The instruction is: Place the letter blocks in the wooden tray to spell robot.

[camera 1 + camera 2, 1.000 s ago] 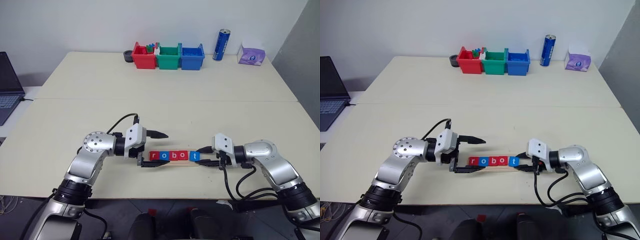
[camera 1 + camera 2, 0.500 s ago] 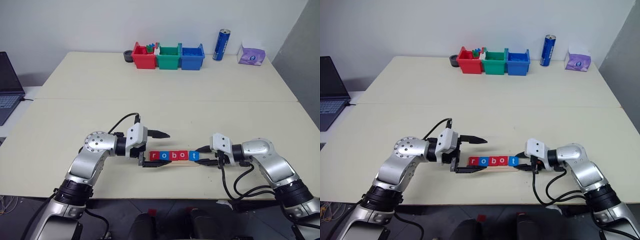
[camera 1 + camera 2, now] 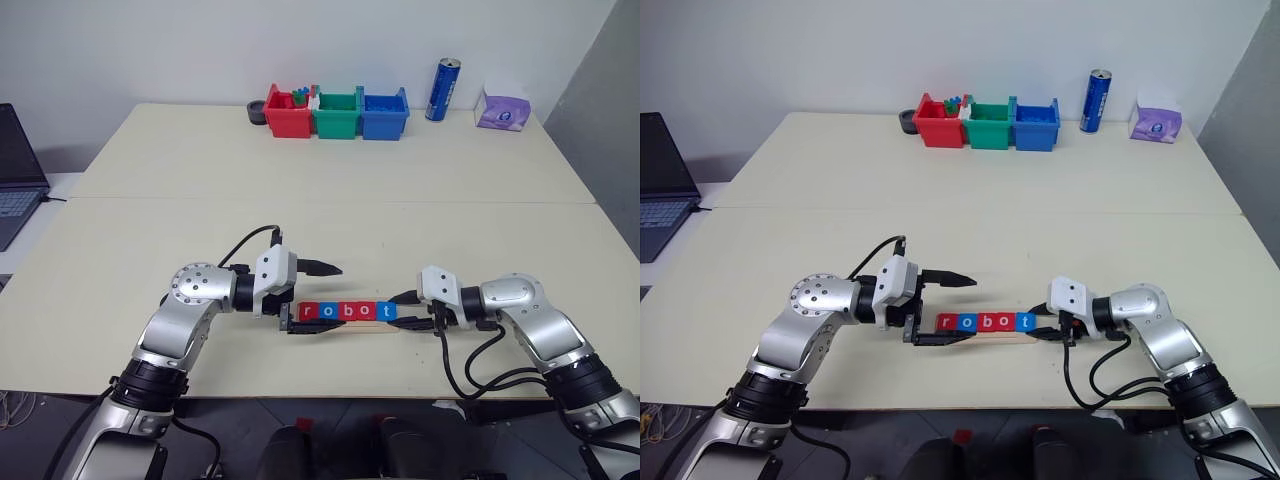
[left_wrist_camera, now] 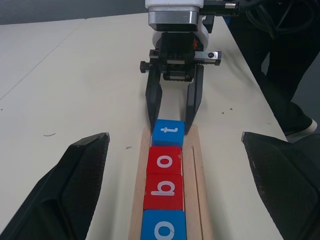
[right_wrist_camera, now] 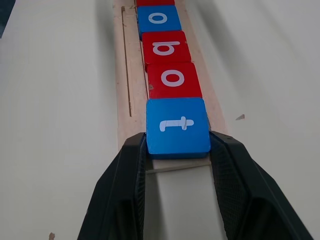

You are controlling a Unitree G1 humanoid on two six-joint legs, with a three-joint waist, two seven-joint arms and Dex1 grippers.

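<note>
Letter blocks (image 3: pixel 347 312) lined up in wooden tray (image 5: pixel 129 75) near front edge of surface (image 3: pixel 320 160), reading "robot": spelling apparently done. Right end effector (image 3: pixel 409 312) clamped on blue "t" block (image 5: pixel 177 127) at tray's end, release left. Left end effector (image 3: pixel 320 297) spread wide, empty. Farther back, bins (image 3: pixel 336 112), can (image 3: pixel 443 89).

1. A red bin (image 3: pixel 287 112), a green bin (image 3: pixel 336 113) and a blue bin (image 3: pixel 384 112) stand touching in a row at the upper middle of the frame.
2. A small dark round thing (image 3: pixel 256 113) sits just left of the red bin.
3. A blue can (image 3: pixel 443 89) stands upright to the right of the bins.
4. A purple tissue pack (image 3: pixel 503 110) lies at the upper right.
5. A laptop (image 3: pixel 17 170) shows at the left edge.
6. A pale table (image 3: pixel 330 165) carries the bins, the can and the tissue pack.
</note>
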